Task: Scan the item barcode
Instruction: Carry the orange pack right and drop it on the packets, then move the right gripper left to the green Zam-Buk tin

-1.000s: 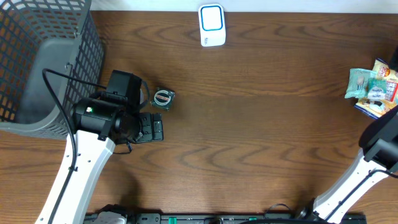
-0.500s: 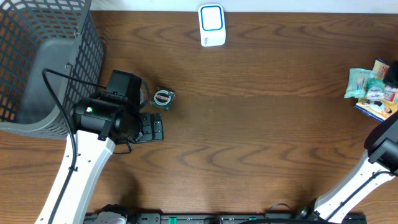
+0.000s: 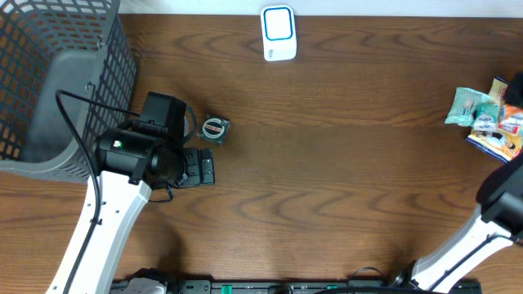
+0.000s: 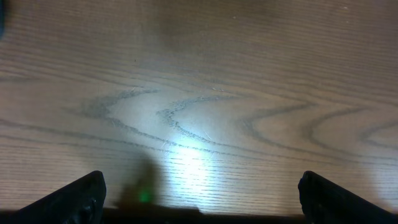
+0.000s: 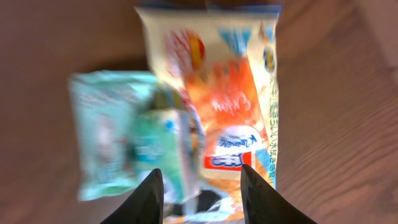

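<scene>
Grey mesh basket (image 3: pixel 33 49), white-and-blue scanner (image 3: pixel 279 33), mint-green packet (image 5: pixel 115 140), orange-and-white bag (image 5: pixel 227 93), brown wood-grain table (image 3: pixel 343 163)

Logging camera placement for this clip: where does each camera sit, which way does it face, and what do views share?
Overhead: above the table, looking straight down; left arm and right arm show.
Left wrist: on the left arm, facing down at bare wood; left gripper fingertips at the bottom corners, wide apart.
Right wrist: on the right arm, facing down at the packets; right gripper fingertips at the bottom edge.
Shared: overhead and right wrist both show the packets.
</scene>
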Robot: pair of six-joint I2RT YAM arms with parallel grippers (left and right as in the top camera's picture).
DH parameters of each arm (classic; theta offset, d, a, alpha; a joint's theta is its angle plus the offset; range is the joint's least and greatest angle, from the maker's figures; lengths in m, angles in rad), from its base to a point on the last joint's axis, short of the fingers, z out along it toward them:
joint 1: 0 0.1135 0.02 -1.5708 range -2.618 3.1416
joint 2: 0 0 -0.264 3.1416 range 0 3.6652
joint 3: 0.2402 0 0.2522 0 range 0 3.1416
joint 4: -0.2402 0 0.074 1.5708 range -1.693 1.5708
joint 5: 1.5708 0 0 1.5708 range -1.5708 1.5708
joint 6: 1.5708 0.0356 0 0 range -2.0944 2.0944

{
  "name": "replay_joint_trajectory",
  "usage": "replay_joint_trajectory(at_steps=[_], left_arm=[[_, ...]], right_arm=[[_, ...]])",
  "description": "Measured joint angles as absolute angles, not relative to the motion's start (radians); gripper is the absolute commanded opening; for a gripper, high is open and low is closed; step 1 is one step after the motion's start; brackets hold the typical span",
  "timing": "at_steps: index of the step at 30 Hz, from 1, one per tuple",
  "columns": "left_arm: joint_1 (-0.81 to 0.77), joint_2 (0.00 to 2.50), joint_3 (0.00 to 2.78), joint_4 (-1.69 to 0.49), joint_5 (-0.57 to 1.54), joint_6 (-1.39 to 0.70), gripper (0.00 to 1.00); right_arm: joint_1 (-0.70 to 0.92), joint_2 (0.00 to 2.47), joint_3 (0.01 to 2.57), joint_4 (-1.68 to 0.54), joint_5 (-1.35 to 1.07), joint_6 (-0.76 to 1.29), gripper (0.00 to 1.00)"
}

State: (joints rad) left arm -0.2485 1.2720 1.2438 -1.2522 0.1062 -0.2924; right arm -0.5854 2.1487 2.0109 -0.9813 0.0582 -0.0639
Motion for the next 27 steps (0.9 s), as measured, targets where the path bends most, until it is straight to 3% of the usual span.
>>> replay_joint_trajectory(at_steps=[5,10,11,12,13,15,20,27], left_arm=[[-0.249,1.272,1.244,-1.252,0.106,-0.292,0.98],[-0.249,1.272,1.244,-1.252,0.107,-0.292,0.97],[-0.249,1.272,1.244,-1.252,0.106,-0.292,0.98],[-0.249,1.272,1.244,-1.252,0.107,-0.292,0.98],[-0.249,1.272,1.244,-1.252,0.107,-0.292,0.98],[-0.249,1.272,1.244,-1.252,0.106,-0.292,0.98],[-0.249,1.272,1.244,-1.253,0.106,-0.292,0.98],[-0.249,1.272,1.244,-1.252,0.106,-0.292,0.98]], right_arm=[[-0.559,1.975,2.011,-0.973,-0.156,0.017,0.38],[-0.468,1.871,2.015,-0.997,-0.469,0.091,0.55],[-0.432,1.865,2.016,-1.006,-0.544,0.101,0.63],[-0.408,1.865,2.016,-1.01,-0.587,0.108,0.62],[-0.369,1.868,2.015,-1.016,-0.635,0.114,0.51],[-0.287,1.882,2.015,-1.022,-0.701,0.119,0.44],[-0.053,1.94,2.015,-0.996,-0.76,0.135,0.54],[0.261,2.082,2.015,-0.921,-0.701,0.179,0.59]])
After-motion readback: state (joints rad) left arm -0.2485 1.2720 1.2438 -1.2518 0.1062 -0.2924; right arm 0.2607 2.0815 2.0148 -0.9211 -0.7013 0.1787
